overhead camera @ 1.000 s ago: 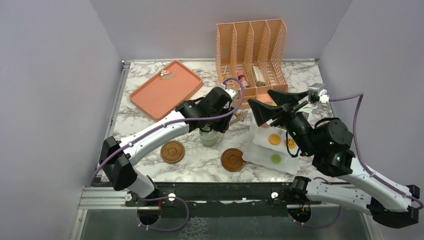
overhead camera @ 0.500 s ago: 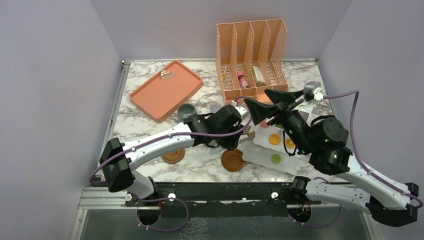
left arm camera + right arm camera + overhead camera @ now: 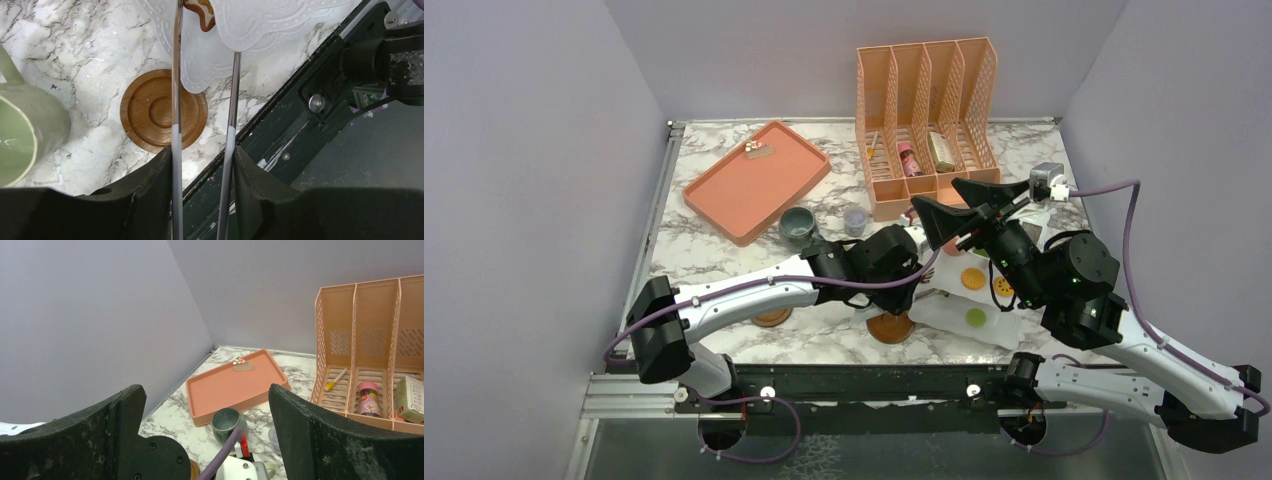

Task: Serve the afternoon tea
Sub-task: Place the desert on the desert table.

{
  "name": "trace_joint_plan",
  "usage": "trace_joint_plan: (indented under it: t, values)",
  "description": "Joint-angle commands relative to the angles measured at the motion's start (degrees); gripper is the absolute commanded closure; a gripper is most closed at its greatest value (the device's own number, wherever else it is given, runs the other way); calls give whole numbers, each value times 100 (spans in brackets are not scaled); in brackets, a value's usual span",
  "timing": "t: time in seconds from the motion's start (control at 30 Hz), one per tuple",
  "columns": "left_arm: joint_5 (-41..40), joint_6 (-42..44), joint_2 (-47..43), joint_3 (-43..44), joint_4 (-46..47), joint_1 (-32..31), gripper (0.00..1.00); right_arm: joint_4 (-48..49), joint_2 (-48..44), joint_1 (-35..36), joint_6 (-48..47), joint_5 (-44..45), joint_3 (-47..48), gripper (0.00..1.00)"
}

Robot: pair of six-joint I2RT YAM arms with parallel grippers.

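Left end effector (image 3: 201, 156) clamped on tongs (image 3: 175, 75), right end effector (image 3: 206, 400) apart. Pale green mug (image 3: 25, 135) beside coaster (image 3: 150, 112), not on it.

Left arm (image 3: 754, 290) across mid-table, grey-blue mug (image 3: 799, 224) beyond, rack (image 3: 929, 100) at back, bare marble (image 3: 689, 245) left

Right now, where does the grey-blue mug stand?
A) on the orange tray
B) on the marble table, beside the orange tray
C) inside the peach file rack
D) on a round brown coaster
B: the grey-blue mug stands directly on the marble table, just off the near right edge of the orange tray.
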Motion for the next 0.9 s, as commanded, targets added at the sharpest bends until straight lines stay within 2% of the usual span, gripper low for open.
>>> trace_joint_plan:
  t: [0.0,0.87]
  values:
    - [76,-184,77,-24,440,-142,61,85,-8,42,42,-66,126,2]
    - [39,-316,695,-90,725,-467,58,135,-53,42,26,-66,59,2]
